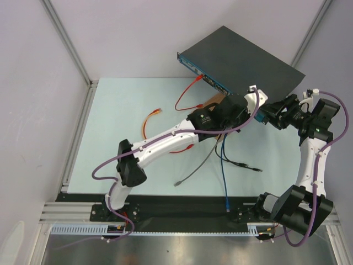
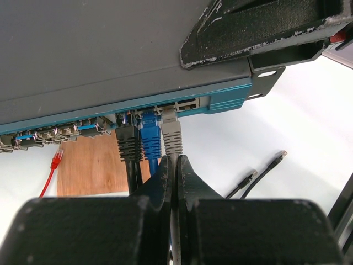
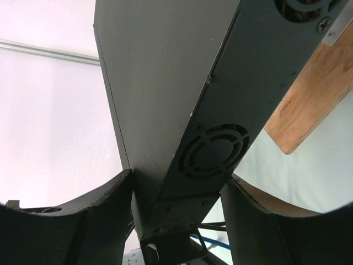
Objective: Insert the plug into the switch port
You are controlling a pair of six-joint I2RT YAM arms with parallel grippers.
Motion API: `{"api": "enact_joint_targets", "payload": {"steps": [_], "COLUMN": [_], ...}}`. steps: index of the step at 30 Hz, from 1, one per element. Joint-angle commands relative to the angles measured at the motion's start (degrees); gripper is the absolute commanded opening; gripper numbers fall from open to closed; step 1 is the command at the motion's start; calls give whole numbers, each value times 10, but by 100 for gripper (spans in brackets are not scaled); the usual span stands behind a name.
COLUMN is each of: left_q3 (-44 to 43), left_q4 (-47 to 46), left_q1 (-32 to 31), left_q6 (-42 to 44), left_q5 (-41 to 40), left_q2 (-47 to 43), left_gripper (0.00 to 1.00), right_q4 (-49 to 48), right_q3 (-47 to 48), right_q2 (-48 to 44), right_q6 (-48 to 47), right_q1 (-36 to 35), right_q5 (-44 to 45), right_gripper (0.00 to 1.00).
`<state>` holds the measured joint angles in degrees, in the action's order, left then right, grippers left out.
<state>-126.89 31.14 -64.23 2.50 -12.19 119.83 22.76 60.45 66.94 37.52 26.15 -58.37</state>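
The switch is a flat black box, tilted, with its narrow blue face toward my left arm. In the left wrist view, a grey plug sits with its tip in a socket of the blue face, beside a blue plug and a black plug. My left gripper is shut on the grey cable just behind that plug; it also shows in the top view. My right gripper clamps the switch's side end near the fan grille, one finger on each flat face; it also shows in the top view.
A brown wooden board lies under the switch's front. A red cable runs from the blue face. A loose orange cable lies on the mat; grey, blue and black cables run up to the switch. Frame posts stand at the back corners.
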Motion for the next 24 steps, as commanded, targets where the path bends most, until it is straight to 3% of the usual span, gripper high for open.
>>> {"api": "enact_joint_targets", "payload": {"steps": [1, 16, 24], "left_q3": [-42, -35, 58], "left_q4": [-246, -208, -199], "left_q1": [31, 38, 39], "left_q6": [9, -22, -43], "left_q5": [8, 8, 27], "left_q2": [36, 44, -49], "left_gripper": [0, 2, 36], "right_q4": [-25, -12, 14], "right_q3": [-7, 7, 38], "right_q2": [5, 14, 31], "right_q6": [-44, -55, -82], "right_q1": [-68, -69, -15], "right_q5": [-1, 3, -10], "right_gripper": [0, 0, 0]}}
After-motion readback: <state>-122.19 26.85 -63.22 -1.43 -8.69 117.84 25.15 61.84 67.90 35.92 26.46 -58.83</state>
